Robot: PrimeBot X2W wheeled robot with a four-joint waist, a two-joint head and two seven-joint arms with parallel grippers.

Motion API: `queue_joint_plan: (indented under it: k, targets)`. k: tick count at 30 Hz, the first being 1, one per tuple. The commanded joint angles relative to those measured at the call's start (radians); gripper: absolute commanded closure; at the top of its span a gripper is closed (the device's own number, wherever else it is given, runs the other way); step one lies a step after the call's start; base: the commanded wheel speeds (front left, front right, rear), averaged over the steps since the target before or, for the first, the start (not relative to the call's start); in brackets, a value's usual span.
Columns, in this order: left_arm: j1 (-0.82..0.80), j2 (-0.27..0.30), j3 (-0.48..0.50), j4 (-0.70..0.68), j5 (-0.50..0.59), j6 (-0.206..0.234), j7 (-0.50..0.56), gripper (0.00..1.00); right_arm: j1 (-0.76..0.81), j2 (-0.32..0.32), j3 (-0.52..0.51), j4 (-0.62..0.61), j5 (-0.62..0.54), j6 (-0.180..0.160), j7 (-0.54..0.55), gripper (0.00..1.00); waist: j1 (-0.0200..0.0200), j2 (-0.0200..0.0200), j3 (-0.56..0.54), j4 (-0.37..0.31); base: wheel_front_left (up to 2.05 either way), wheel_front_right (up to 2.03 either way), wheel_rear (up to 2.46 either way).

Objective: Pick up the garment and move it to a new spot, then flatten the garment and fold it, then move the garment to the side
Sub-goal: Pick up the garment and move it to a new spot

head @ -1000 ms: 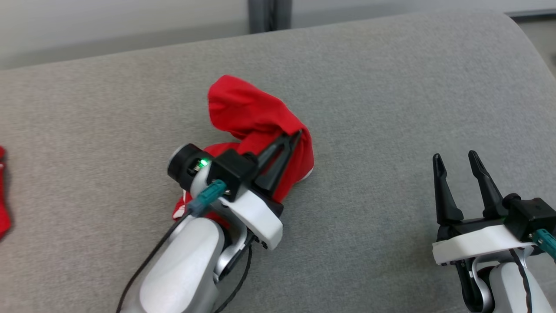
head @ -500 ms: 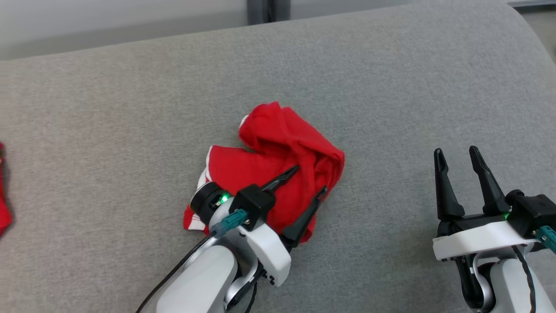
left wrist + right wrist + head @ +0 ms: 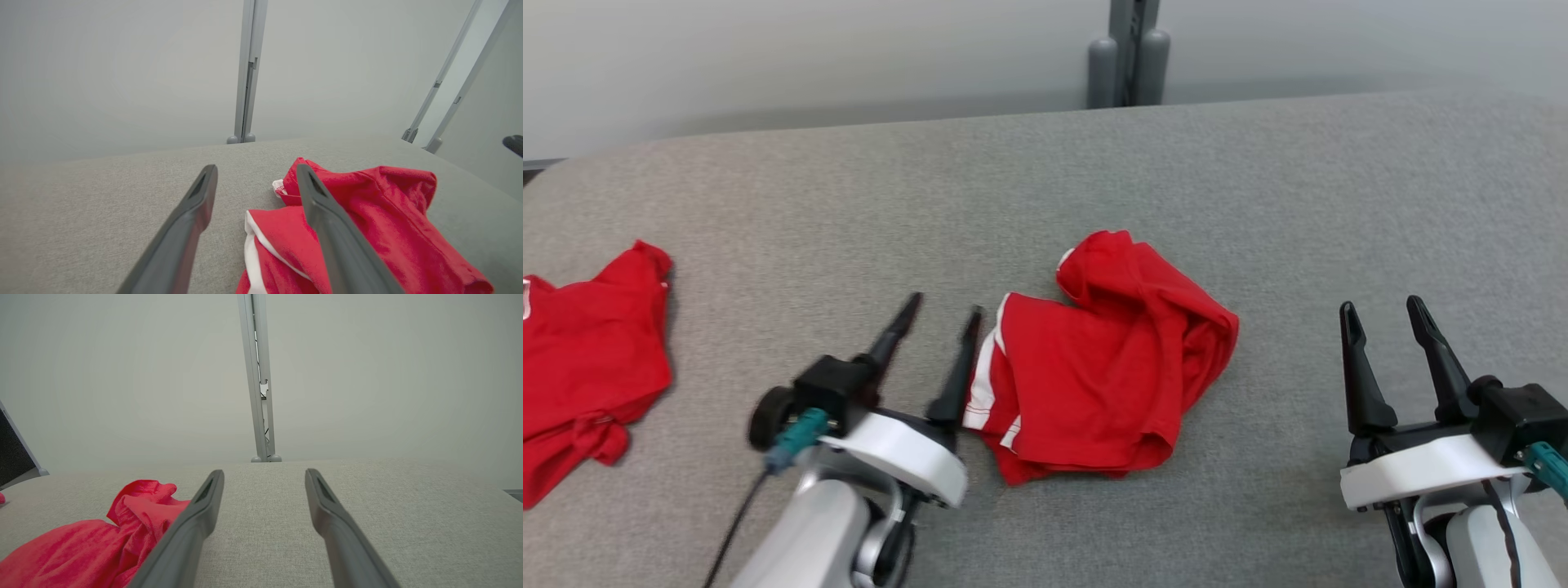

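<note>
Left gripper (image 3: pixel 944 306) has let go of the garment (image 3: pixel 1111 367) and pulled back to its left side. The head camera has swung too, so the whole view is shifted. Left fingers are spread wide, holding nothing, and the finger nearer the garment sits just beside its white-striped edge; can't tell if they touch. The garment lies crumpled in a heap on the grey padded surface (image 3: pixel 1258 204), between the two grippers and nearer the left one. Right gripper (image 3: pixel 1380 305) is at lower right, fingers wide, empty, well apart from the garment. A second red garment (image 3: pixel 592 359) lies at the far left edge. A grey post (image 3: pixel 1127 49) stands behind the surface.
</note>
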Motion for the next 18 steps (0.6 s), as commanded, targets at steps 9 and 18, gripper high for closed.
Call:
queue_joint_plan:
  k: [9,18]
  targets:
    - [0.088,0.081,0.174,-0.049,-0.049,0.069,-0.028,0.00,0.031,-0.005,-0.008,0.016,-0.028,0.000,-0.005,0.00,0.0000,0.0000,-0.046,0.061,0.00,0.00,0.00]
    - [0.168,0.112,0.221,-0.099,-0.030,0.055,-0.030,0.00,0.061,-0.006,-0.025,0.020,-0.059,0.000,0.011,0.00,0.0000,0.0000,-0.082,0.075,0.00,0.00,0.00]
